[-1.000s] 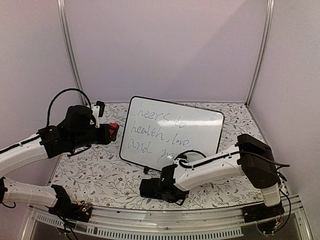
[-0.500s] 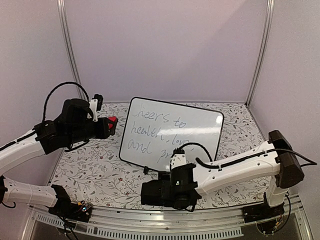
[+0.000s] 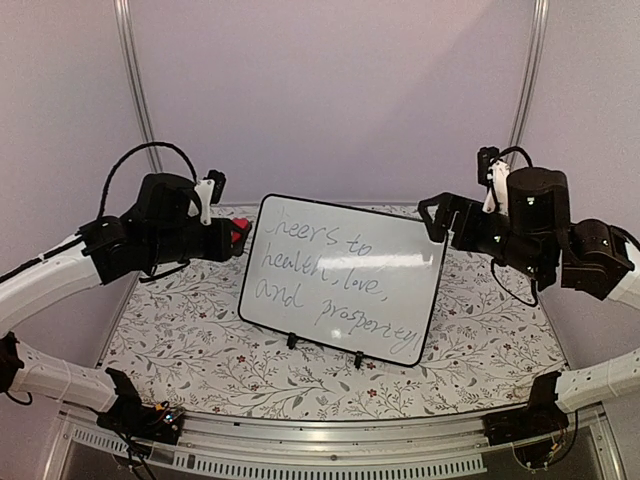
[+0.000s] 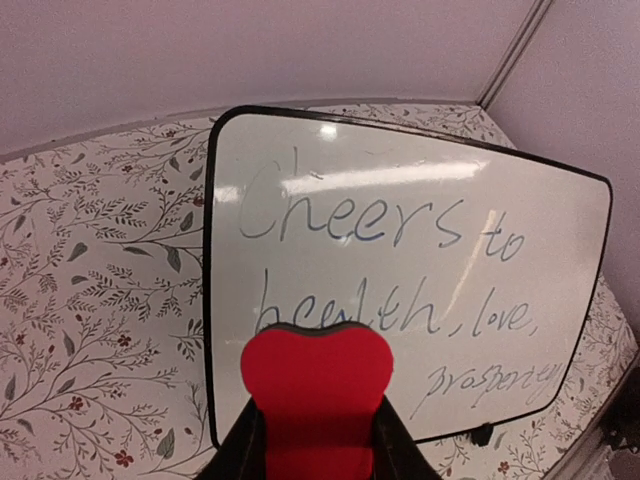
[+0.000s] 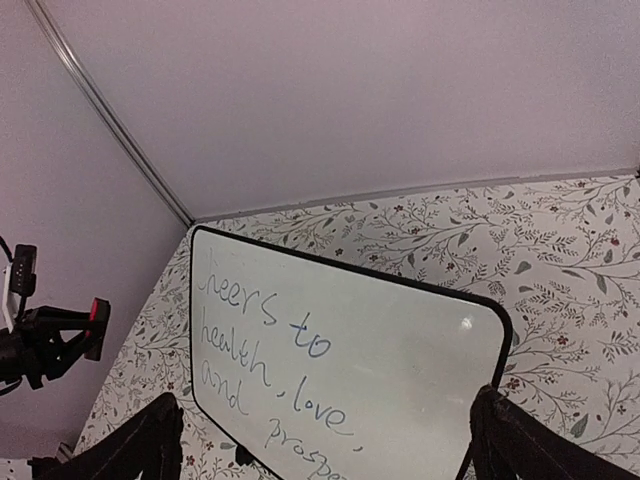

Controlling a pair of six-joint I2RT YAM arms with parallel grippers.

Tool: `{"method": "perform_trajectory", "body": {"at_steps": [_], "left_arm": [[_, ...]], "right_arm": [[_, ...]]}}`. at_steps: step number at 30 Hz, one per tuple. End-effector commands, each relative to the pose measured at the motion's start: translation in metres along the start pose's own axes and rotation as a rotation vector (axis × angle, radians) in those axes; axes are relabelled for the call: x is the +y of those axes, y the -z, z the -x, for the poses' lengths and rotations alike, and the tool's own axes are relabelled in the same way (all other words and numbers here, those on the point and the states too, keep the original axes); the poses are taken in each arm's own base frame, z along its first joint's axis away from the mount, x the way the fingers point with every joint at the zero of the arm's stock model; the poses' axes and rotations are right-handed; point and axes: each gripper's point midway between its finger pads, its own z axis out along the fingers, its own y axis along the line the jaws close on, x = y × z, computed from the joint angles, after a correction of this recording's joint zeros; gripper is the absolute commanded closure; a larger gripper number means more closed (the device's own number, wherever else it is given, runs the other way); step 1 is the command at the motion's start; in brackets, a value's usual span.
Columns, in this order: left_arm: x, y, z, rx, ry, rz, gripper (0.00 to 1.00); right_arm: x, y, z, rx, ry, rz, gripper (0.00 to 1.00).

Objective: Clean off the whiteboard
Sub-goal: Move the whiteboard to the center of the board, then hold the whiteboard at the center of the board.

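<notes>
**Red eraser point(image 4: 316, 395) raised at the left of a fully written whiteboard point(image 3: 340, 285)**

We open on the left of the whiteboard, where the left gripper point(image 3: 234, 238) hangs in the air just off the board's upper left corner. Its fingers point(image 4: 238, 452) are clenched on the red eraser, one down each flank of the block. In the left wrist view the eraser's dark felt side points straight at the board. We see the whole board spread out beyond it there, so the eraser is off the writing surface.

Across to the middle now. The whiteboard stands on the floral-patterned table point(image 3: 170, 345) between the two arms. It is propped on its small black feet point(image 3: 292, 341) and leans back, with its top edge toward the rear wall. The handwriting point(image 3: 330, 270) runs in three thin cursive lines: "Cheers to", "health, love," and "and prosperity". The first letter looks faint, and light glares off the board's top half.

And over to the right. The right gripper point(image 3: 441, 218) hovers just off the board's upper right corner, raised above the table. Its fingers point(image 5: 150, 445) are released and spread wide, with nothing between them. In the right wrist view they sit at the two bottom corners, and the board lies beyond them.
</notes>
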Motion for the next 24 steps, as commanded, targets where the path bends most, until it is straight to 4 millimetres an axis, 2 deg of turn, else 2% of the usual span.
{"method": "perform_trajectory", "body": {"at_steps": [1, 7, 10, 13, 18, 19, 24], "left_arm": [[-0.027, -0.001, 0.015, 0.012, -0.090, -0.090, 0.75], [-0.048, -0.003, 0.032, -0.002, -0.179, -0.166, 0.75], [-0.059, -0.001, 0.036, -0.025, -0.220, -0.225, 0.76], [-0.067, -0.002, 0.032, -0.036, -0.260, -0.280, 0.76], [-0.074, 0.003, 0.021, -0.078, -0.278, -0.363, 0.76], [-0.076, 0.006, 0.019, -0.084, -0.277, -0.384, 0.76], [-0.071, 0.007, 0.013, -0.082, -0.277, -0.396, 0.76]], "right_arm": [[-0.001, -0.006, 0.030, -0.017, 0.195, 0.053, 0.01], [-0.049, -0.049, 0.037, 0.092, 0.192, 0.082, 0.01], [-0.066, -0.065, 0.033, 0.152, 0.192, 0.136, 0.01], [-0.079, -0.079, 0.023, 0.198, 0.216, 0.150, 0.01], [-0.071, -0.091, 0.007, 0.252, 0.172, 0.279, 0.01], [-0.073, -0.094, 0.000, 0.266, 0.157, 0.302, 0.01], [-0.082, -0.106, -0.010, 0.261, 0.141, 0.335, 0.01]]}}
